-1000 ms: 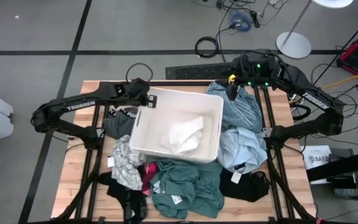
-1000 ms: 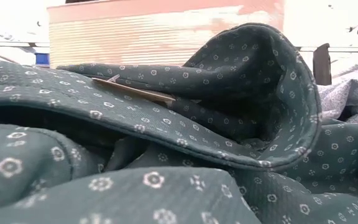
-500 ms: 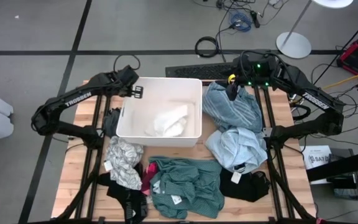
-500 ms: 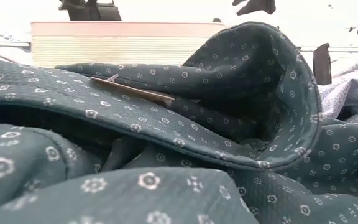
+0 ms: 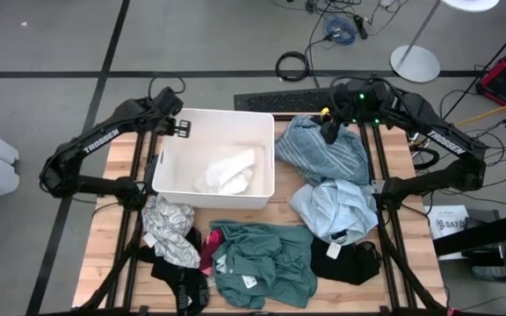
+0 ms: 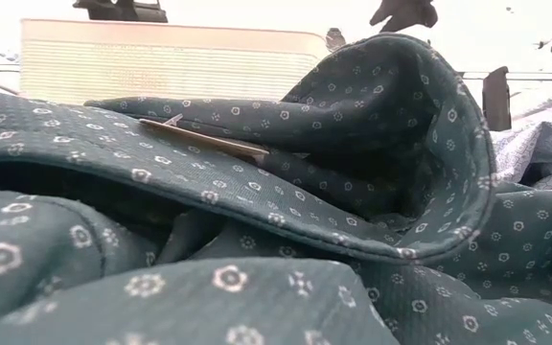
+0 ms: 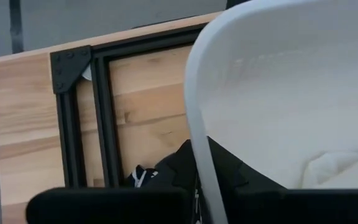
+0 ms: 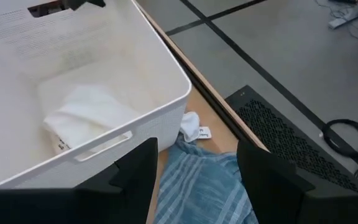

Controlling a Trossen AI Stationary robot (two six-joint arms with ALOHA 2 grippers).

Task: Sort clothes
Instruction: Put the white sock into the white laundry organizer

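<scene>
Shows, against a second ago, the white bin (image 5: pixel 209 132) dragged off the middle of the wooden table (image 5: pixel 99 254) toward 11 o'clock. Leaves bare wood where it sat. Frees garments it had been crowding, so probably clears sorting room.

Rigid textured plastic, rectangular, rounded rim, slot handle. Holds one crumpled white garment (image 5: pixel 227 171).

Around it, soft rumpled cloth:
- At 6 o'clock, the teal-green shirt (image 5: pixel 262 263), dotted with tiny flowers.
- At 3 o'clock, a striped light blue piece (image 5: pixel 323 149).
- At 4 o'clock, a plainer light blue shirt (image 5: pixel 332 206).
- At 5 o'clock, a black piece (image 5: pixel 345 259).
- At 7 o'clock, white-grey patterned cloth (image 5: pixel 169 233), touching a dark red scrap (image 5: pixel 207 250).

Has the left gripper (image 5: pixel 181 127) pinching the bin's rim at its 11 o'clock corner. Has the right gripper (image 8: pixel 197 168) spread and empty, hovering over the striped piece.
</scene>
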